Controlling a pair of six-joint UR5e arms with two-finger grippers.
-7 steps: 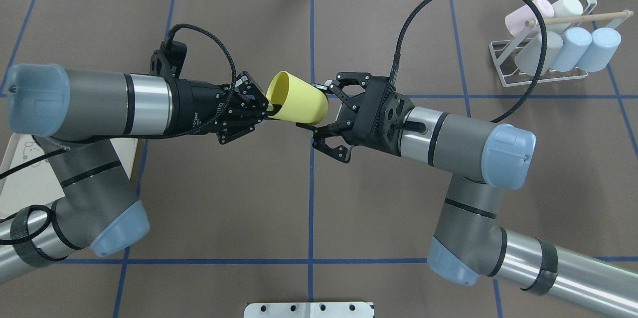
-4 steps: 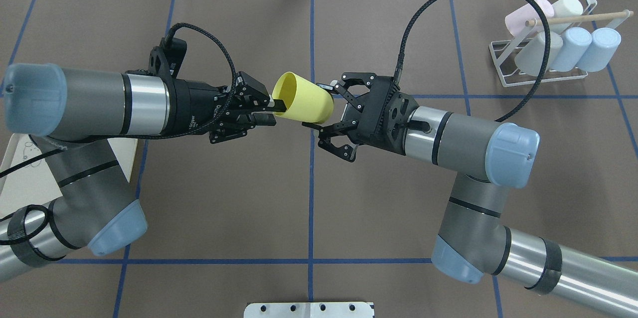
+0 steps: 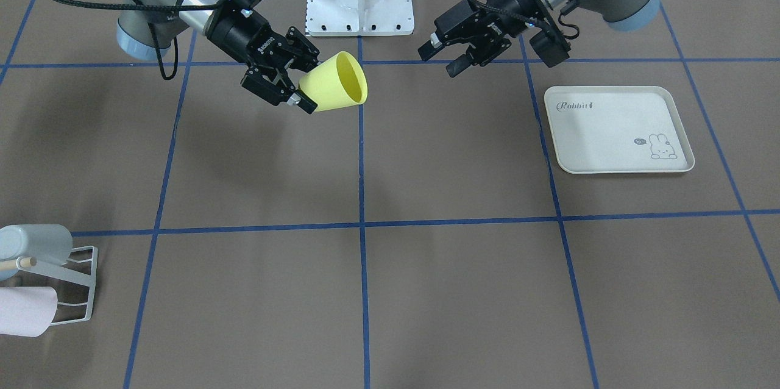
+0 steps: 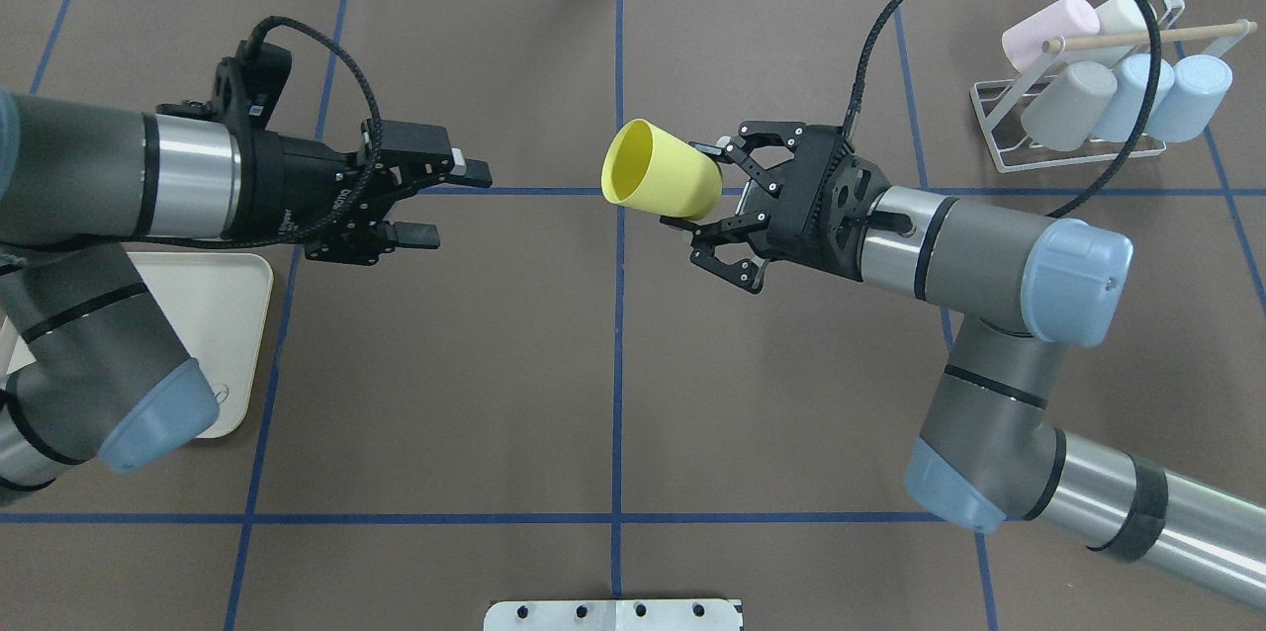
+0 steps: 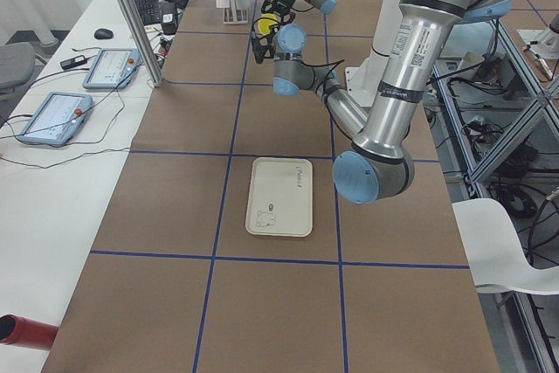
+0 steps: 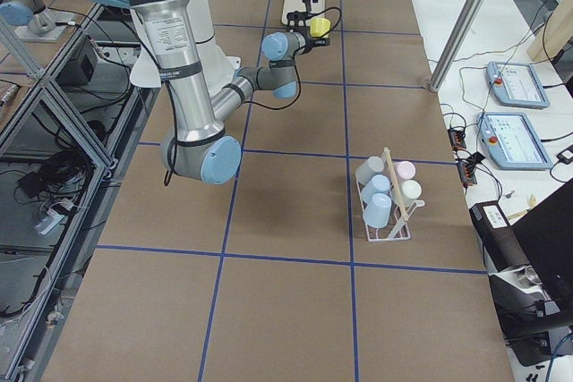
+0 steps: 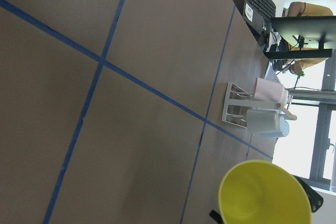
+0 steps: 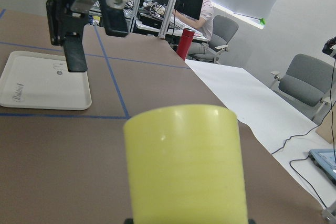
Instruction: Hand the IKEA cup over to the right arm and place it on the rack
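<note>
The cup (image 4: 658, 181) in the black right gripper (image 4: 694, 188) is pale yellow. Beyond that gripper, the white wire rack (image 4: 987, 127) carries pink, white, grey and light-blue tumblers (image 4: 1128, 97). Behind the black left gripper (image 4: 453, 208) lies a cream tray (image 3: 609, 127) with a rabbit print. The brown table (image 4: 445, 394) bears blue grid lines (image 4: 618, 364).

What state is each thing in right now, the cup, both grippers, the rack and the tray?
yellow cup: held in the air, on its side, mouth toward the left arm.
right gripper: shut on the yellow cup.
left gripper: open, holding nothing.
rack: upright, five cups on it.
tray: flat on the table.
</note>
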